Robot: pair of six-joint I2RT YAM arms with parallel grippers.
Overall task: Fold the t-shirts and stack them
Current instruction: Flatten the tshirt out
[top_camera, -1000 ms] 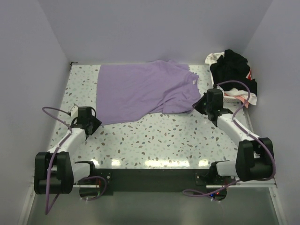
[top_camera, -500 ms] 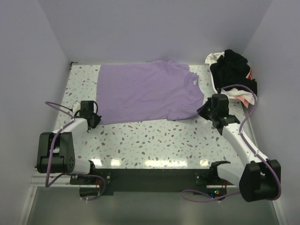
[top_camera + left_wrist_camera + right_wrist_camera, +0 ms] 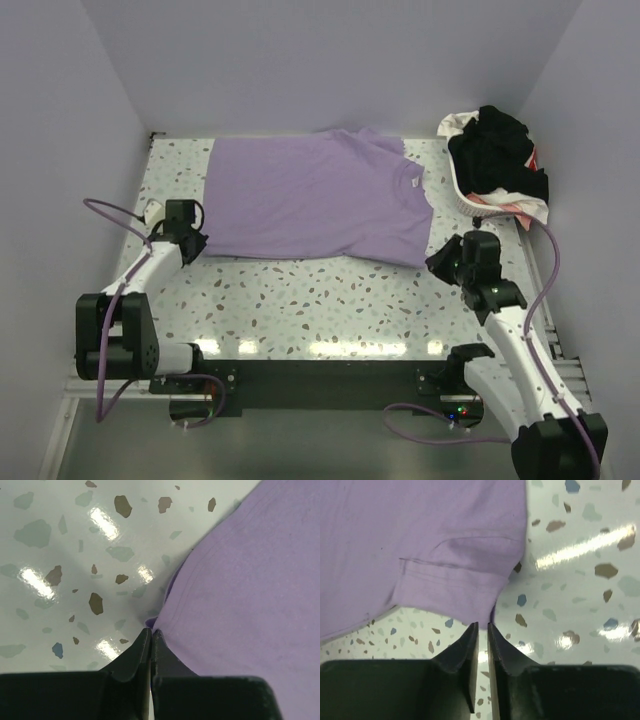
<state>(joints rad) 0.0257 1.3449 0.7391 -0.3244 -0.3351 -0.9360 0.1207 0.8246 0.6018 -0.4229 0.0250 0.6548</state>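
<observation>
A lilac-purple t-shirt (image 3: 310,200) lies spread flat across the far half of the table. My left gripper (image 3: 199,247) is shut on its near-left corner; in the left wrist view the jaws (image 3: 151,631) are pressed together with the cloth (image 3: 240,580) at their tips. My right gripper (image 3: 441,262) is opening at the near-right corner; in the right wrist view the fingertips (image 3: 483,625) stand a narrow slit apart with the shirt's edge (image 3: 420,540) at the tips. A black t-shirt (image 3: 500,150), a white one (image 3: 455,125) and a pink-red one (image 3: 529,158) are heaped at the back right.
The heap sits in a white plastic basket (image 3: 466,203) against the right wall. Walls close in the speckled table (image 3: 330,300) on the left, back and right. Purple cables loop beside both arms.
The right gripper has pulled the lilac shirt's near-right corner toward the arms and outward. The shirt has gone from bunched on the right to flat and stretched. The right arm has drawn back.
</observation>
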